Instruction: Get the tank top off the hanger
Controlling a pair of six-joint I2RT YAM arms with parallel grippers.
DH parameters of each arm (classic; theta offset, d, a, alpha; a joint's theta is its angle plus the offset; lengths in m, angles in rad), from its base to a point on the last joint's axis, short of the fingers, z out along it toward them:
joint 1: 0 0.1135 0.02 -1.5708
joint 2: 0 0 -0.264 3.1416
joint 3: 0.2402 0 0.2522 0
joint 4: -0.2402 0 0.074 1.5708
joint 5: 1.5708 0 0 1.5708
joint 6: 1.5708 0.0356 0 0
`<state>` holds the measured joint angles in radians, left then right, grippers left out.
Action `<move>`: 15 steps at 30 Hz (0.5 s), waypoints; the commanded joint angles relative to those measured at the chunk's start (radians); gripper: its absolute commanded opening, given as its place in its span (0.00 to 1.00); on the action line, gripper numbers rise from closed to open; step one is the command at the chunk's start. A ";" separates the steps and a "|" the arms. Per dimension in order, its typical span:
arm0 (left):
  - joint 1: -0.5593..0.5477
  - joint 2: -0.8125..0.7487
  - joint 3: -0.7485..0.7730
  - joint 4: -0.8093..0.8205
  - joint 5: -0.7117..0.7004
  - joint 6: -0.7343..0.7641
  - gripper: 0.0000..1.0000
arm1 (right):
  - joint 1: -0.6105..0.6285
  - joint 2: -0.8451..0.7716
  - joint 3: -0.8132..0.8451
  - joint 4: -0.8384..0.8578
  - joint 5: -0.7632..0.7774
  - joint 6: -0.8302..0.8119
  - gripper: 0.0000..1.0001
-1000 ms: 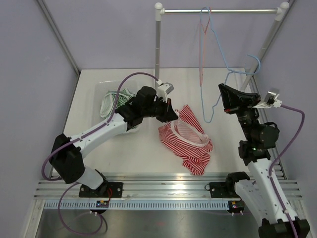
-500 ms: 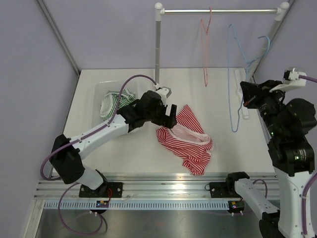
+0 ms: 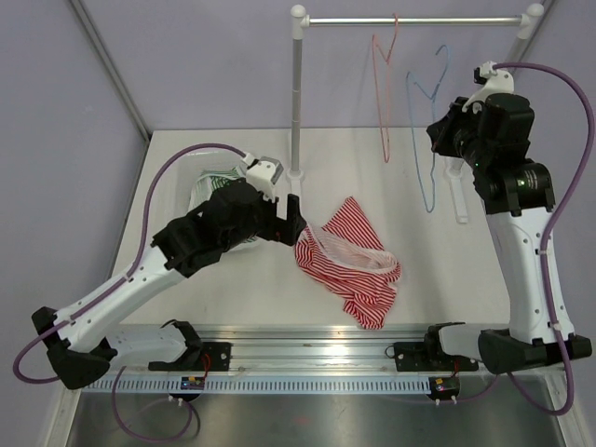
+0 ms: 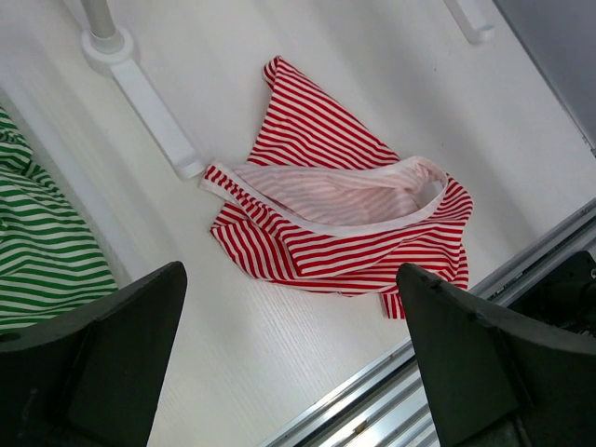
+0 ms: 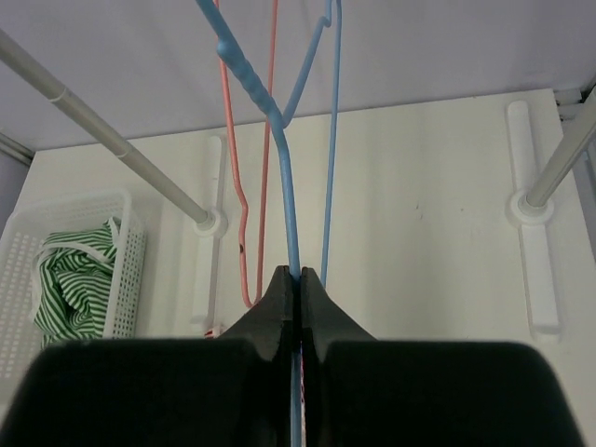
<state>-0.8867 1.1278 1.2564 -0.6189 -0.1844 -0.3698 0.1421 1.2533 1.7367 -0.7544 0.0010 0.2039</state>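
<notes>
On the table (image 3: 233, 289), beneath the rail (image 3: 410, 20), the striped tank top (image 3: 349, 261) lies crumpled at 5 o'clock of centre. It is off any hanger, so the job looks all but done. The left arm reaches low from 7 o'clock. The left gripper (image 3: 298, 221) sits at the garment's 9 o'clock, jaws wide and empty. The right arm stands tall at 2 o'clock. The right gripper (image 5: 300, 277) is pinched on the bare blue hanger (image 5: 282, 186), raised near the rail, likely for rehanging.

Robot lab cell: plain purple walls (image 3: 186, 65), aluminium rail (image 3: 307, 349), white table (image 3: 261, 289).
</notes>
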 commanded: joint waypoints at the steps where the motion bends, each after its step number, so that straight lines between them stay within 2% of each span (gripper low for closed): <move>1: -0.009 -0.058 -0.002 -0.027 -0.072 0.000 0.99 | 0.002 0.083 0.143 0.049 0.022 -0.040 0.00; 6: -0.024 -0.065 -0.008 -0.047 -0.070 0.002 0.99 | -0.001 0.268 0.328 0.023 0.008 -0.061 0.00; 12: -0.046 -0.072 -0.012 -0.050 -0.072 0.002 0.99 | -0.021 0.506 0.662 -0.089 -0.055 -0.086 0.00; 15: -0.049 -0.082 -0.018 -0.048 -0.073 -0.001 0.99 | -0.021 0.580 0.737 -0.129 -0.056 -0.081 0.00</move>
<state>-0.9287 1.0683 1.2491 -0.6880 -0.2333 -0.3702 0.1287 1.7939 2.3840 -0.8261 -0.0280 0.1452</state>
